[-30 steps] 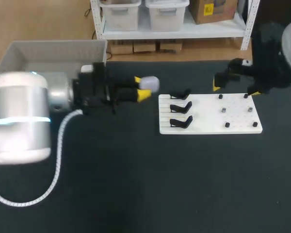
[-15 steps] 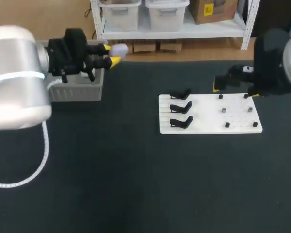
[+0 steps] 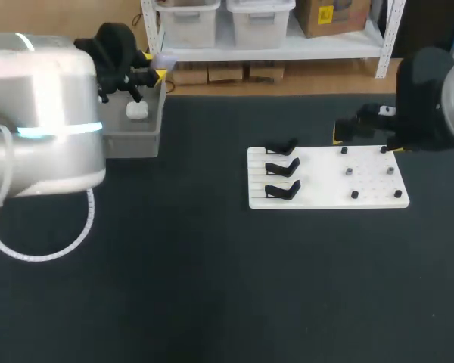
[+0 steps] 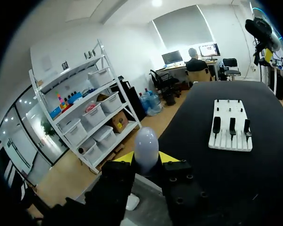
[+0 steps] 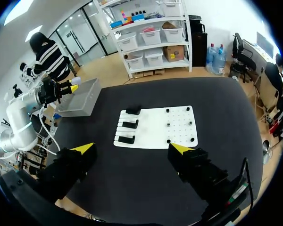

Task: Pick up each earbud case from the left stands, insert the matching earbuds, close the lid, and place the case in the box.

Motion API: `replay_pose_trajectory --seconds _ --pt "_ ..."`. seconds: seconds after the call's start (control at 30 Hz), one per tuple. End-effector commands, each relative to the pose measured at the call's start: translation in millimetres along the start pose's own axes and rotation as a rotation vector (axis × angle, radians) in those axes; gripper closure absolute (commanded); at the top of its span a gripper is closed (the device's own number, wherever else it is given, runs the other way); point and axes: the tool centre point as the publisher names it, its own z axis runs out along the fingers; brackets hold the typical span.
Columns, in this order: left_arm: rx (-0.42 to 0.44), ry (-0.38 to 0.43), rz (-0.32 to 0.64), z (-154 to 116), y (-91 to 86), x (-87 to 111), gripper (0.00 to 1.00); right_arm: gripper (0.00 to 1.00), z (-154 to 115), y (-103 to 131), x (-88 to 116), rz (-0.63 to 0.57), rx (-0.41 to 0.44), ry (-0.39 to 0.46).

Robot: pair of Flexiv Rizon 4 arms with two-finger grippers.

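Observation:
My left gripper [image 3: 156, 69] is shut on a pale lilac earbud case [image 3: 165, 60], lid closed, above the far right corner of the grey box [image 3: 150, 133]. In the left wrist view the earbud case [image 4: 146, 145] stands between the yellow tips of the left gripper [image 4: 146, 158], over the box [image 4: 148, 209]. A white case [image 3: 137, 110] lies inside the box. Three black stands [image 3: 282, 166] on the white board [image 3: 325, 195] hold nothing. My right gripper [image 3: 367, 141] hangs open over the board's far edge; the right gripper [image 5: 132, 149] has nothing between its fingers.
Small dark pegs [image 3: 349, 172] dot the right half of the board. The white case [image 4: 132, 202] shows under the left gripper. The board [image 5: 155, 127] lies ahead of the right gripper, the box [image 5: 80, 98] further off. Bare black tabletop surrounds the board.
My left arm has swung the lilac case from beside the board leftward and back to over the box. The white case in the box has come into view. The right arm has barely moved.

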Motion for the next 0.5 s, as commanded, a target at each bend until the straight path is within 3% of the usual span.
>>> replay_pose_trajectory --seconds 0.03,0.43,0.5 --pt "-0.185 0.088 -0.018 16 1.3 1.0 1.0 0.0 1 0 1 0.0 0.0 -0.004" --pt "-0.364 0.248 -0.097 28 39.5 17.1 1.0 0.0 1 0 1 0.0 0.0 -0.004" --pt "-0.38 0.222 -0.142 28 40.3 21.6 1.0 0.0 1 0 1 0.0 0.0 -0.004"
